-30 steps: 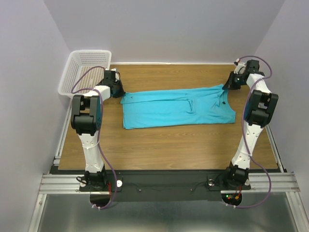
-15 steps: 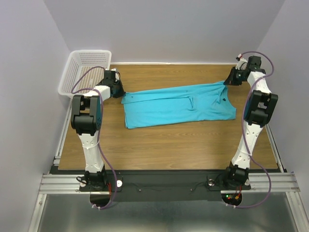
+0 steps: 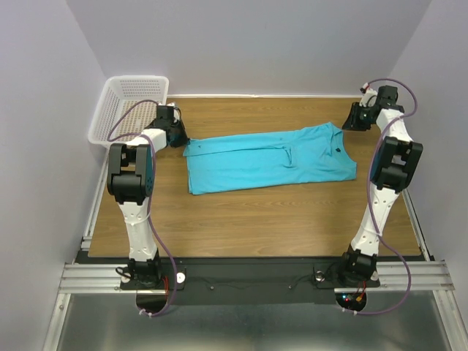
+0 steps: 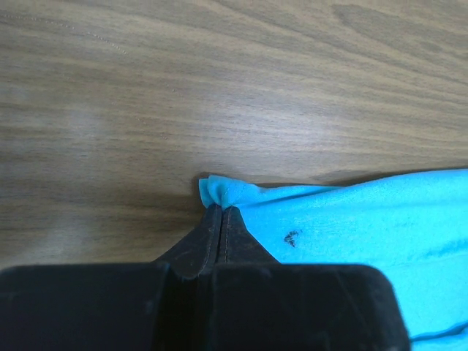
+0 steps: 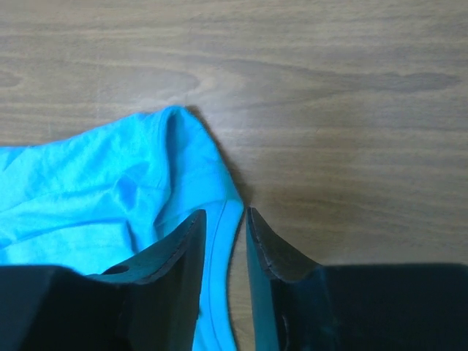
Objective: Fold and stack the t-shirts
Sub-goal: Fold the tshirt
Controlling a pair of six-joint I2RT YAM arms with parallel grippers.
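Wooden table (image 3: 278,219) between pale walls: 1 turquoise t-shirt (image 3: 267,162) lies as a long folded band across its far half, between 2 arms.
We see the left gripper (image 4: 221,210) clenched on the band's far left corner, a tuft of cloth poking past its tips, presumably to anchor that end. The right gripper (image 5: 225,219) stands with jaws parted at the far right corner, cloth loose beneath them, unpinched; we judge that end is laid flat for the next fold.
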